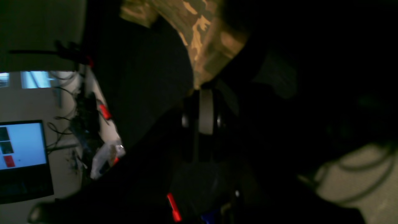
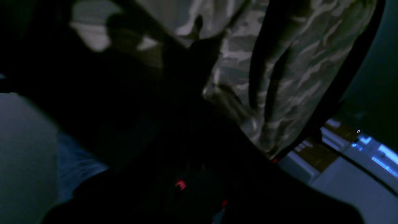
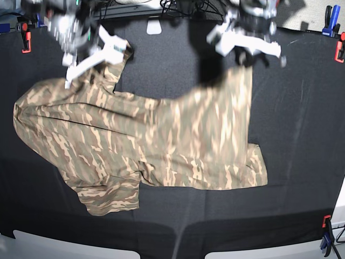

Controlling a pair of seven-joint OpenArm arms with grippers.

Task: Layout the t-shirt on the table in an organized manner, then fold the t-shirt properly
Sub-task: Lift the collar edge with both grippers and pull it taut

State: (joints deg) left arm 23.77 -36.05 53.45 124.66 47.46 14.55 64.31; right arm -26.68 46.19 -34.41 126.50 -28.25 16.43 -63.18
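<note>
Black cloth covers the counter (image 3: pixel 302 108), which fills the base view from the lower edge upward. Red and blue clamps (image 3: pixel 24 40) sit at its edges.

Location of the t-shirt (image 3: pixel 145 140): centre of the base view, spread across the counter, wrinkled and uneven. One sleeve lies at lower left. The far left edge is bunched. A narrow strip of fabric rises toward the upper right of the frame; a second raised corner points toward the upper left.

Right hand (image 3: pixel 116 54): upper left of the base view, blurred, closed on the raised corner of the t-shirt. In the right wrist view the camouflage fabric (image 2: pixel 279 77) hangs across the upper right of the frame; the fingers are too dark to make out.

Left hand (image 3: pixel 245 54): upper right of the base view, blurred, closed on the top of the raised strip. In the left wrist view the fabric (image 1: pixel 205 37) enters the dark hand (image 1: pixel 203 90) from the top centre. A lit monitor (image 1: pixel 21 146) shows at the left edge.
</note>
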